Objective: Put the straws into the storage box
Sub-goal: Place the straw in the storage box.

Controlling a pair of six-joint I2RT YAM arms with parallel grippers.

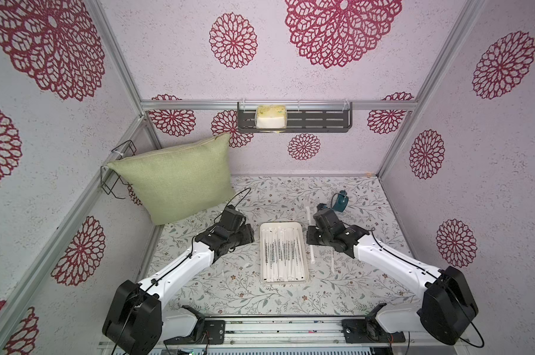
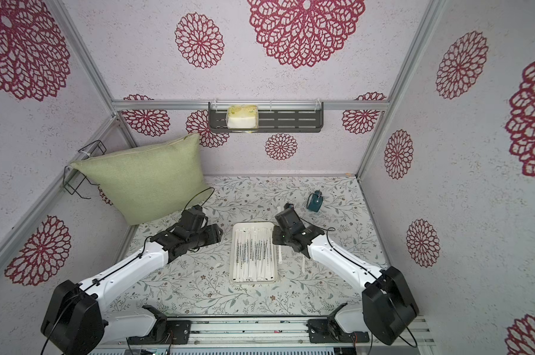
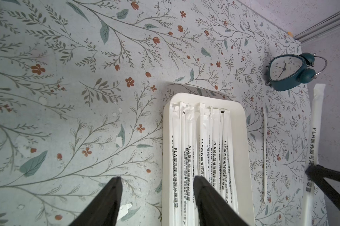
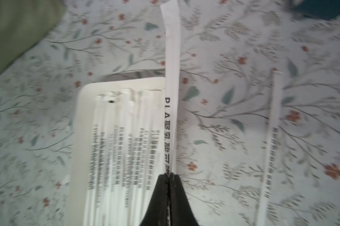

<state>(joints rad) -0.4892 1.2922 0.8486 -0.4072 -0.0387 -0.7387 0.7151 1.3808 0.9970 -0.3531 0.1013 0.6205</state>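
The storage box (image 1: 280, 224) (image 2: 253, 280) is a shallow white tray at the middle of the table, with several wrapped straws (image 1: 283, 252) (image 3: 202, 146) lying lengthwise in it. Just right of the tray, my right gripper (image 4: 170, 174) is shut on one more straw (image 4: 172, 78) (image 3: 316, 121) near its middle, and that straw runs along the tray's right rim. Further right a thin straw (image 1: 333, 261) (image 4: 272, 127) lies loose on the table. My left gripper (image 3: 157, 177) is open at the tray's left side, both fingers over the table.
A teal alarm clock (image 1: 340, 201) (image 3: 290, 72) lies behind the right arm. A green cushion (image 1: 177, 178) leans in the back left corner below a wire rack (image 1: 118, 172). A dark slotted shelf (image 1: 321, 121) with a sponge hangs on the back wall.
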